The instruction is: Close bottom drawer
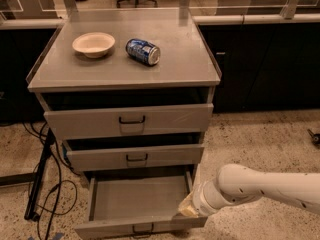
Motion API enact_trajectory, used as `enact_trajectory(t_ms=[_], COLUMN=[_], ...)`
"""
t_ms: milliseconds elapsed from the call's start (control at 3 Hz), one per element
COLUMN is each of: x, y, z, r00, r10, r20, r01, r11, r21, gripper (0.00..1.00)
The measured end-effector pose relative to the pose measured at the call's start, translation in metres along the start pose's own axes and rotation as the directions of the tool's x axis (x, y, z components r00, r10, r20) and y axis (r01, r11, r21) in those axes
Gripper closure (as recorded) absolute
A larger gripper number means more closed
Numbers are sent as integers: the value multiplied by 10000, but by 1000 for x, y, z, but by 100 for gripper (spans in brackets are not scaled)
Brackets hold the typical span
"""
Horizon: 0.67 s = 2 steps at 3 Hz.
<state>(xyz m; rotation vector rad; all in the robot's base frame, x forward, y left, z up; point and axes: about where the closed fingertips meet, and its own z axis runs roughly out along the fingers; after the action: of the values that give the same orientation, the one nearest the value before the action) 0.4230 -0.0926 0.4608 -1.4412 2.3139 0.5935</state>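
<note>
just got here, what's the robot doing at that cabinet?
Its arm comes in from the right, with the gripper at the front right corner of the bottom drawer, which is pulled well out. It looks set to push it shut; it is not closed yet. The middle drawer and top drawer stand slightly open. A bowl and a blue can sit on top.

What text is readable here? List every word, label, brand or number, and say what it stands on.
No text can be read anywhere.
Can on the cabinet top: blue and white print, too blurred to read.
Bowl: no text visible.
End effector, at the right front corner of the open bottom drawer: no marking visible.
</note>
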Motion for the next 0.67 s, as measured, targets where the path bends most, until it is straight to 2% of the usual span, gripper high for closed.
enact_trajectory(t_ms=[333,667], x=[21,59], y=[-17,-42], z=[29,69], r00=[9995,9965], r10=[323,651], r20=[44,520], r01=[-323,-642], r11=[9995,9978], r21=[10,-184], gripper=[100,100])
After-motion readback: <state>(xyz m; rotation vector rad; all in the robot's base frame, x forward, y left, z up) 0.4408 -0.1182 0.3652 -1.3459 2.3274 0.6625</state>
